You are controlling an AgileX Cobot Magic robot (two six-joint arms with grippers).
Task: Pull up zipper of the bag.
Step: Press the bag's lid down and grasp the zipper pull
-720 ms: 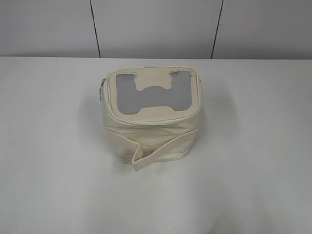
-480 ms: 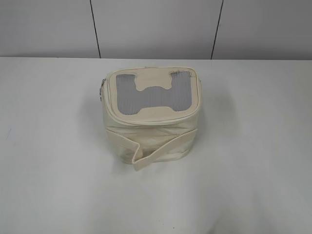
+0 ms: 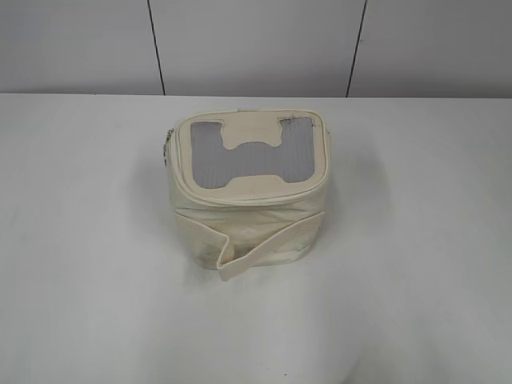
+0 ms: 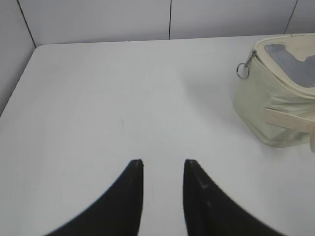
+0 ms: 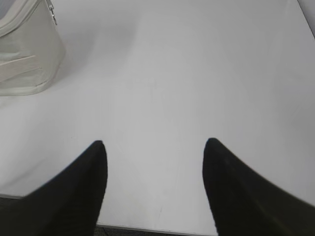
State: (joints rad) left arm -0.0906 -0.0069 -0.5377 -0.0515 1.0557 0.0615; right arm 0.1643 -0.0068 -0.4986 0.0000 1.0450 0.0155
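The cream bag [image 3: 246, 192] stands in the middle of the white table, its lid with the grey ribbed window and H-shaped patch facing up and a wide strap across its front. The zipper [image 3: 240, 200] runs round the lid rim. A silver slider with a ring pull [image 4: 242, 70] hangs at the bag's left corner; it also shows in the exterior view [image 3: 166, 148]. Another slider [image 5: 51, 12] shows at the bag's right side. My left gripper [image 4: 162, 162] is open and empty, far left of the bag. My right gripper [image 5: 153, 143] is open and empty, far right of it. Neither gripper shows in the exterior view.
The white table [image 3: 416, 240] ends at a grey panelled wall [image 3: 256, 44] behind the bag. The table's near edge [image 5: 147, 228] shows just under the right gripper. The table's left edge [image 4: 17, 81] shows in the left wrist view.
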